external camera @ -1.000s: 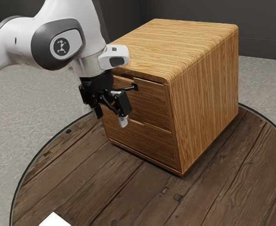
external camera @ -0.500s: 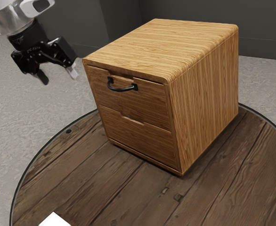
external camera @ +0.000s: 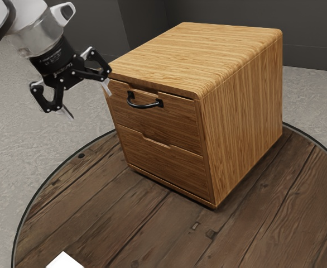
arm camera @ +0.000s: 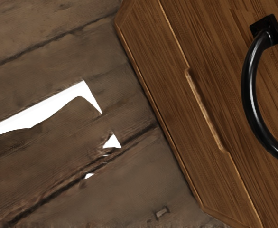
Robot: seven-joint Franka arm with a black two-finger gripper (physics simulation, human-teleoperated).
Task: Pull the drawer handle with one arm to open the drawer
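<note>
The gripper hangs with its fingers spread wide and nothing between them. It is up off the table, at the exterior view's left of the cabinet. One white fingertip sits just beside the cabinet's upper front corner; whether it touches cannot be told. The other fingertip points down and away over the floor.

The black handle is on the top drawer, clear of both fingers. The drawer's front lies flush with the cabinet's face. Below it is a second drawer with a recessed pull.

The exterior view takes in the whole cabinet standing on the round plank table, and a small white thing at the table's near edge.

The wrist view looks close along the cabinet's front. It shows the handle as a curved bar with a square mount, the lower pull's slot, and dark planks beside the cabinet with bright white patches on them.
</note>
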